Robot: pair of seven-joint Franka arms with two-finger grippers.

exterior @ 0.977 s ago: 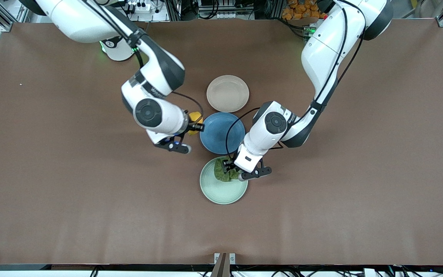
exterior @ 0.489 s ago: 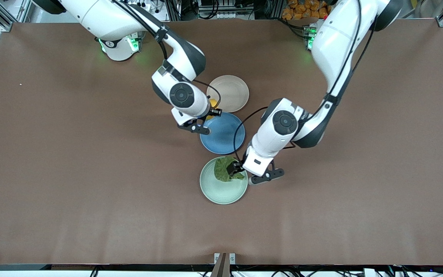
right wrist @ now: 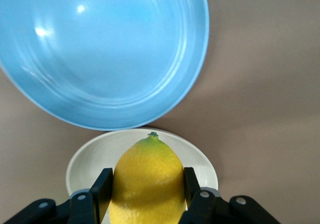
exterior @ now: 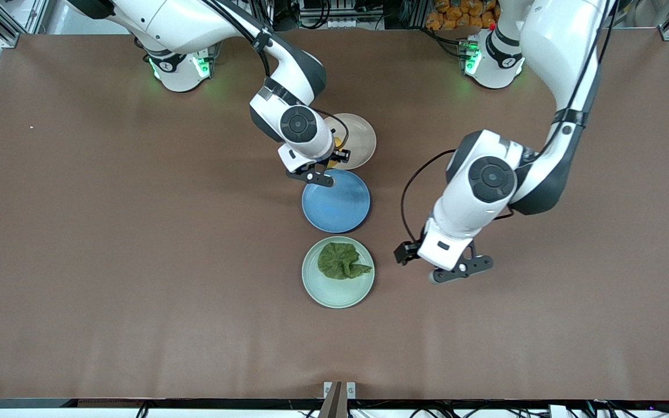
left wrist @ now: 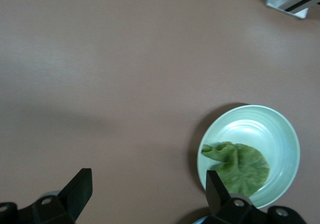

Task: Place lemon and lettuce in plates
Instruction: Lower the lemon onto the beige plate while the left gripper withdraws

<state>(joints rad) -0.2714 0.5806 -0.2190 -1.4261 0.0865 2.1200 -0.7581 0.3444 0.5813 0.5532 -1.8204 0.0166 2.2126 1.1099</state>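
The dark green lettuce (exterior: 341, 260) (left wrist: 240, 166) lies loose in the mint green plate (exterior: 334, 293) (left wrist: 280, 124), the plate nearest the front camera. My left gripper (exterior: 407, 255) (left wrist: 146, 194) is open and empty over bare table, beside that plate toward the left arm's end. The yellow lemon (exterior: 337, 142) (right wrist: 147, 159) is clamped upright in my right gripper (exterior: 334, 152) (right wrist: 147, 179), which is shut on it. It hangs over the edge of the beige plate (exterior: 363, 139) (right wrist: 90, 159), the edge next to the blue plate.
A blue plate (exterior: 335, 201) (right wrist: 100, 48) sits between the beige and mint plates, with nothing in it. Brown tabletop spreads wide toward both ends. Both arm bases stand along the table's edge farthest from the front camera.
My left gripper opened, left the lettuce in the mint plate and drew off toward the left arm's end. My right gripper carried the lemon from beside the blue plate to over the beige plate.
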